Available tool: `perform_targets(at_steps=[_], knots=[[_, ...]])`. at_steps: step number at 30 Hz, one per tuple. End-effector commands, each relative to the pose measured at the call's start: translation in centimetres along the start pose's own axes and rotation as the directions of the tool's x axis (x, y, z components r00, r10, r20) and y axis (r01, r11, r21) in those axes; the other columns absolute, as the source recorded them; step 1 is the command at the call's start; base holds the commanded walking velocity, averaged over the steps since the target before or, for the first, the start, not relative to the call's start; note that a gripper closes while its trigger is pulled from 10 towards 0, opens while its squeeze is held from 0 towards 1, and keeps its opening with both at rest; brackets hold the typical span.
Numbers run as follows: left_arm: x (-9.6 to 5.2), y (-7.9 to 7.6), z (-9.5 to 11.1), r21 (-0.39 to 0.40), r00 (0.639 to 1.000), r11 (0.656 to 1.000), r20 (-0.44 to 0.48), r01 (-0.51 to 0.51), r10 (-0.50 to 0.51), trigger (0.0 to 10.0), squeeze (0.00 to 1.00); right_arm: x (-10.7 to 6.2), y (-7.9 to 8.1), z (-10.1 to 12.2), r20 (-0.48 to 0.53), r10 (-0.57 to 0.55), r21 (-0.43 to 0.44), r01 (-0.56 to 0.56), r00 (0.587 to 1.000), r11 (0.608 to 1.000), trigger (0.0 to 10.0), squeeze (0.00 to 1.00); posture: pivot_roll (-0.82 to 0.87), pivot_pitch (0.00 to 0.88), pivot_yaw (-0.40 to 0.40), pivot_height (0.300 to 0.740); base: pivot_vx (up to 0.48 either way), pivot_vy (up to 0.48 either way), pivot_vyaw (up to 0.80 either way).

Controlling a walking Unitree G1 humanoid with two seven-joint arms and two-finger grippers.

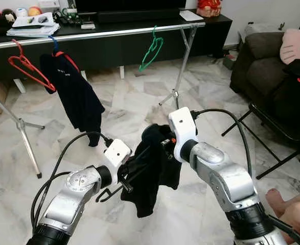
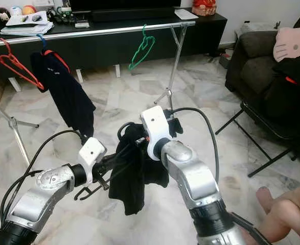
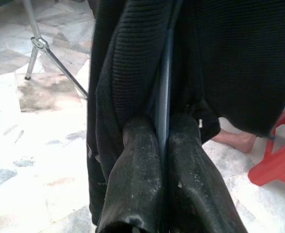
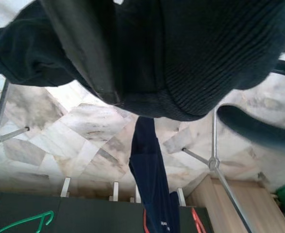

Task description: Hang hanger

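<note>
**Hanger only partly loaded and held, rail not yet reached**

In the lower centre of the head views, both arms hold up a dark garment (image 1: 148,176) draped over a black hanger (image 1: 110,192), one end of which pokes out low at the left of the cloth. The left gripper (image 3: 162,141) is clenched on the hanger's thin bar, its two fingers (image 3: 137,179) pressed together around it with the cloth bunched on either side. The right gripper (image 1: 166,140) is buried in the top of the garment; whether it is closed or slack I cannot tell.

The clothes rail (image 1: 114,33) runs across the upper part of the frame, well apart from the grippers. A red hanger (image 1: 29,69), a navy shirt (image 1: 75,97) and a green hanger (image 1: 151,51) already hang on it. A person's foot (image 1: 282,201) shows at the lower right.

As I judge it, the dressing of the hanger is still under way; carrying it to the rail and hooking it on a free stretch remains
</note>
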State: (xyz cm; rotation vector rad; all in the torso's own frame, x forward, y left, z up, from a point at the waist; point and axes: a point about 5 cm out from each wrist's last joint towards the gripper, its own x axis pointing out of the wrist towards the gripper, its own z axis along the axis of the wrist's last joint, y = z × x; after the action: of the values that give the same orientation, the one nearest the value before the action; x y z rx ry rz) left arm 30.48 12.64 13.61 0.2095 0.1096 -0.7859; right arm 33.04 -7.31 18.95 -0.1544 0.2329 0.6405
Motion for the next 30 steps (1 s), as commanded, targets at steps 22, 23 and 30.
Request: perform_targets(at_steps=[22,23,30], knots=[[0.1,0.2,0.5,0.001,1.0,1.0,0.027,-0.016,0.016,10.0,0.0,-0.8,-3.8,0.5,0.078,-0.303,0.108,0.294,0.95,0.95,10.0,0.0,-0.05,0.142,-0.032,0.74,0.0,0.0,0.0],[0.1,0.2,0.5,0.001,0.999,1.0,0.027,-0.026,0.026,10.0,0.0,-0.8,-3.6,0.5,0.085,-0.289,0.145,0.275,0.954,0.95,10.0,0.0,-0.05,0.142,-0.032,0.74,0.0,0.0,0.0],[0.1,0.6,0.4,0.004,0.998,0.999,0.026,-0.054,0.054,10.0,0.0,-0.3,-1.5,0.0,0.075,-0.129,0.139,0.118,0.989,0.983,10.0,0.0,-0.05,0.142,-0.032,0.74,0.0,0.0,0.0]])
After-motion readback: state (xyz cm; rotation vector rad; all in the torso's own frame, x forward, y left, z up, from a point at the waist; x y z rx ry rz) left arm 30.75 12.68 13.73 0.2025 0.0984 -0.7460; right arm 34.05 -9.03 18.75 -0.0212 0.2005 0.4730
